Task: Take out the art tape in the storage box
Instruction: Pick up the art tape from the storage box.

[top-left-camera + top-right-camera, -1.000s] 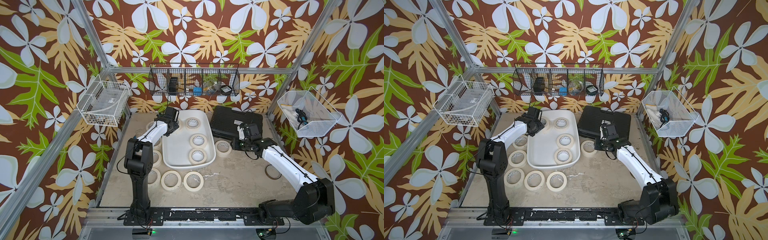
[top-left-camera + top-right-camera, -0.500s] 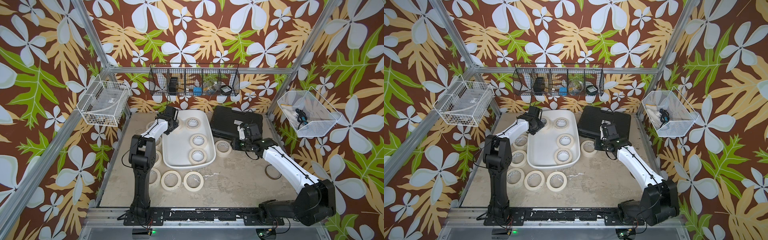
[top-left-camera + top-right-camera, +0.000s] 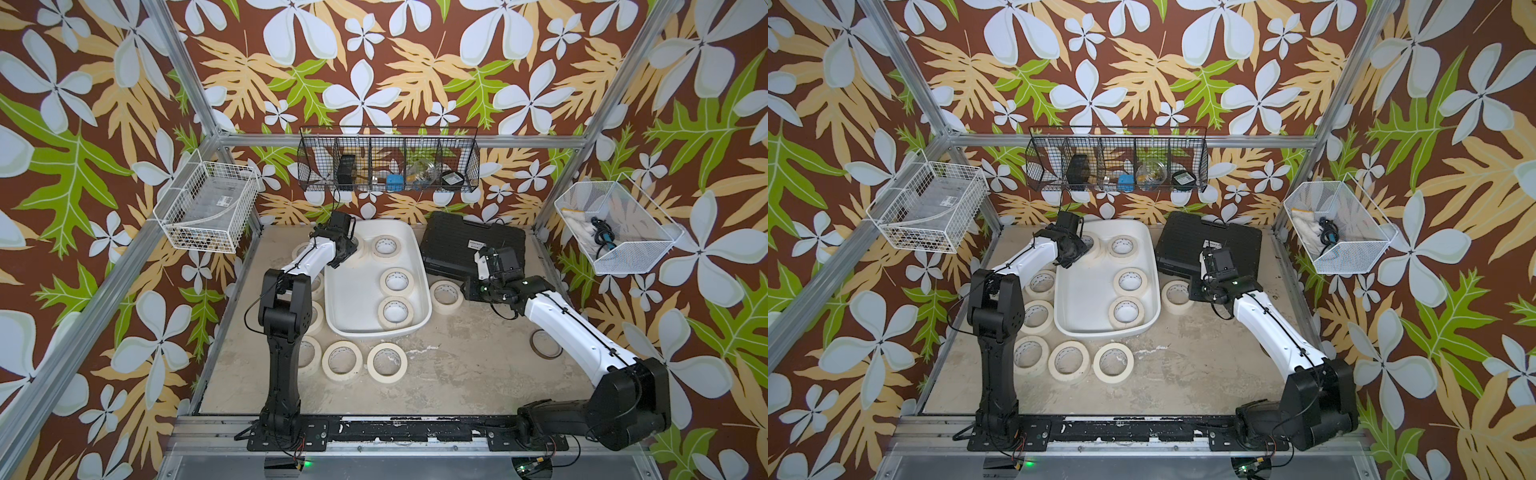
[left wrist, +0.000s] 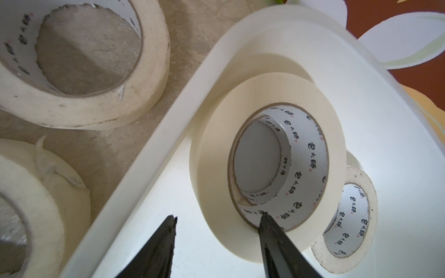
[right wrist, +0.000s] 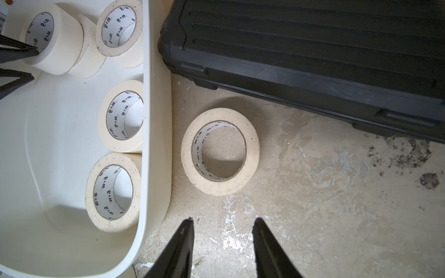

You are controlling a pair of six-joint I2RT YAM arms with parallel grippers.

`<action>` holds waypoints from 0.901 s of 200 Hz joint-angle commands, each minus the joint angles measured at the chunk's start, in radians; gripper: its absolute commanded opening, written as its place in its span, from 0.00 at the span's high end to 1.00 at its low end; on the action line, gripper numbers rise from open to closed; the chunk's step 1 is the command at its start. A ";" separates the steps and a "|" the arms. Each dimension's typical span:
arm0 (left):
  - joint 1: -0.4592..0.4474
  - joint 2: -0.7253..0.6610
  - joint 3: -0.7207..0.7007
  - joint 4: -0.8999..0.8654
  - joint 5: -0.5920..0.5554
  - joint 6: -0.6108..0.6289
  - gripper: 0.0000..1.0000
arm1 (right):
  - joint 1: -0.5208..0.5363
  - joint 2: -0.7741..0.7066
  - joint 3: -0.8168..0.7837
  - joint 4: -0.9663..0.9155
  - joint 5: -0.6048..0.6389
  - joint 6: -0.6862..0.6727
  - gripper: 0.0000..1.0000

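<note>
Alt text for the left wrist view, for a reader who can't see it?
The left claw, open, straddles the wall of a cream art tape roll in a corner of the white storage box, one finger at its core. Two more rolls lie outside on the table.

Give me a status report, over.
Left gripper open, straddling wall of art tape roll in storage box. Right gripper open, empty. Beneath it, another roll; nothing else in the way.
</note>
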 commanded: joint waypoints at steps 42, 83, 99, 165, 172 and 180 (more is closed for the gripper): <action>0.006 0.053 0.012 0.039 0.035 -0.016 0.39 | 0.002 0.013 -0.006 0.009 -0.005 -0.002 0.56; 0.006 0.048 0.003 0.032 0.030 -0.010 0.58 | 0.003 0.020 -0.004 0.013 -0.006 -0.001 0.56; 0.006 0.030 -0.014 0.043 0.040 0.001 0.70 | 0.003 0.023 -0.002 0.017 -0.011 0.000 0.56; -0.020 -0.088 -0.089 0.018 0.034 0.080 0.86 | 0.026 0.031 0.029 0.018 -0.026 0.018 0.56; -0.032 -0.108 -0.097 0.006 0.019 0.099 0.86 | 0.035 0.033 0.039 0.018 -0.026 0.022 0.56; -0.054 -0.131 -0.102 -0.015 0.005 0.120 0.86 | 0.047 0.035 0.051 0.018 -0.026 0.029 0.56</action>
